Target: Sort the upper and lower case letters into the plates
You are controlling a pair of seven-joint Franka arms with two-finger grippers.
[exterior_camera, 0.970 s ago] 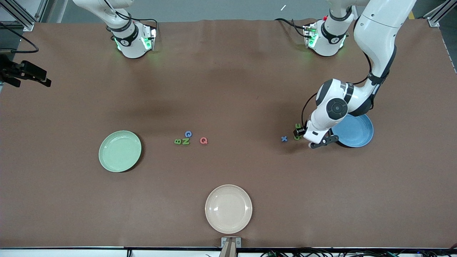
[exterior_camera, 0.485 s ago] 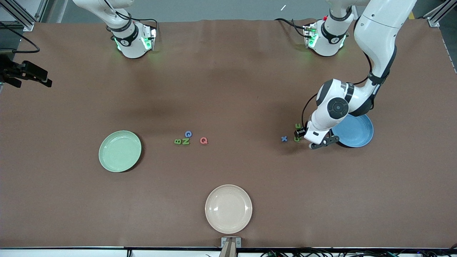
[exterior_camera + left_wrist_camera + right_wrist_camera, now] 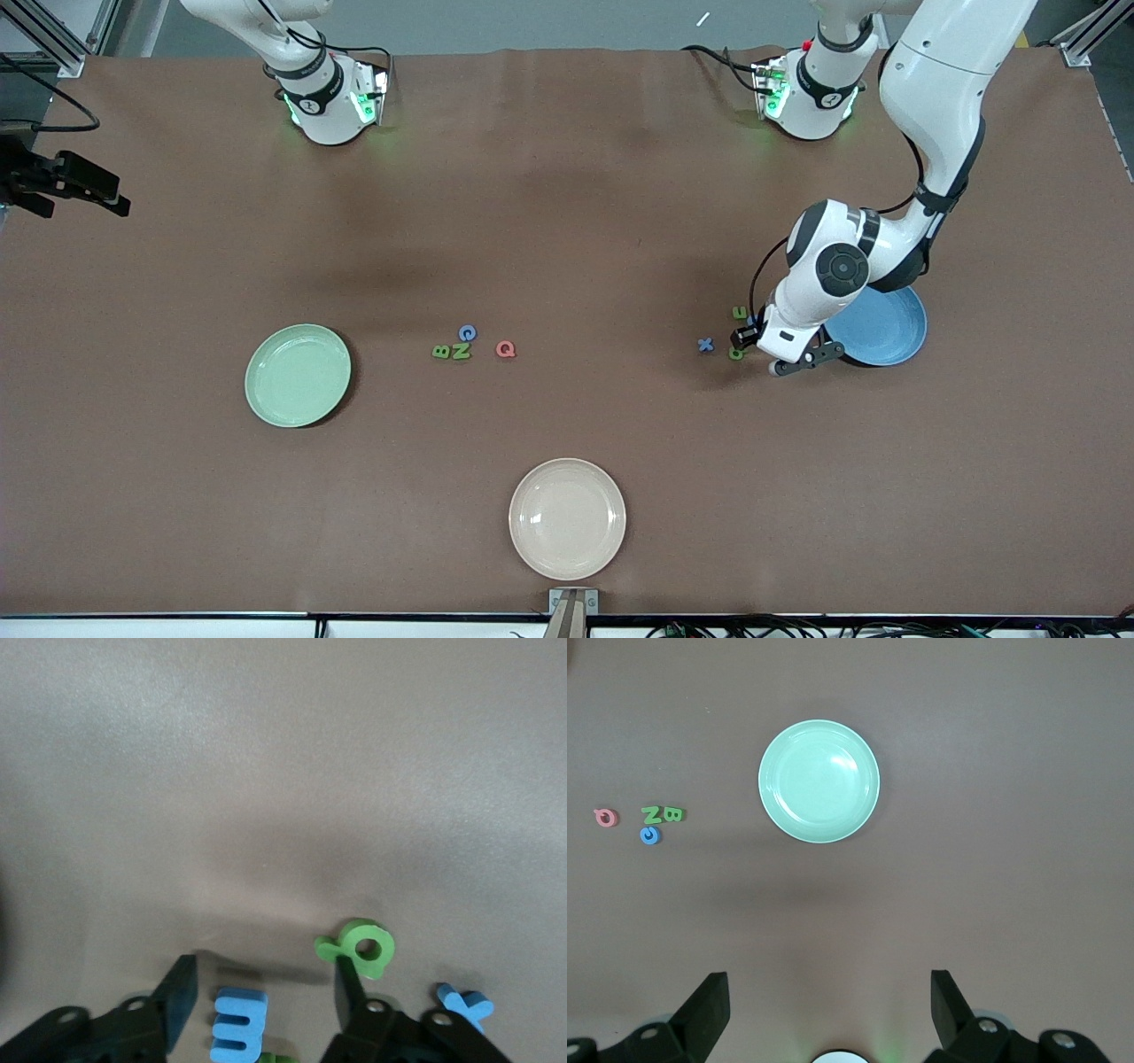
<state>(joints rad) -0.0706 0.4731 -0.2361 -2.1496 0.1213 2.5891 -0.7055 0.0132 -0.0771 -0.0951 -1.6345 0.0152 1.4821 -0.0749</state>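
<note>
Left gripper [image 3: 261, 997] low over table [image 3: 620, 177] just beside sky blue plate [image 3: 886, 328], fingers [image 3: 177, 988] spread. A flat blue foam letter [image 3: 237, 1028] lies between them, unpinched; green letter [image 3: 359, 950] rests against the outside of one finger, its stem lying sideways. Right gripper [image 3: 828, 1010] waits high, well away from pale mint green plate [image 3: 819, 781], jaws wide, holding nothing. Both plates round, shallow, smooth.
</note>
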